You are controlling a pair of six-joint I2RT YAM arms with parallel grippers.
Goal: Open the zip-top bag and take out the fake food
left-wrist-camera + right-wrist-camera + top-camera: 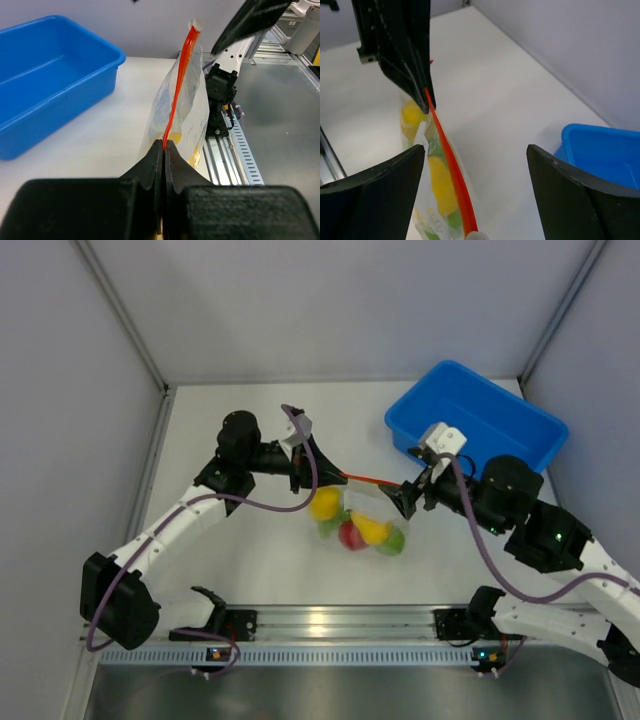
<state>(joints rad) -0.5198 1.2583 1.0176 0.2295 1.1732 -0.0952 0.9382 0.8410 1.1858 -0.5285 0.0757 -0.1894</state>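
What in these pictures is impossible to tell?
- Whether the zip strip is sealed: edge-on in both wrist views, too thin from above.
- How many fruits: overlapping in the top view, mostly hidden by the left gripper in its own view.
- The bottom of the bag: cut off by the right wrist view's edge.

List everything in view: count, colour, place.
bag: one, clear with an orange strip along the top edge, mid-table between the grippers
fruit: two yellow, one red, some green, inside the bag
bin: one, blue, far right of the table
table: one, white, under everything
rail: one, silver, along the near edge
left gripper: black, shut on one end of the bag's strip
right gripper: black, open, fingers either side of the strip's other end
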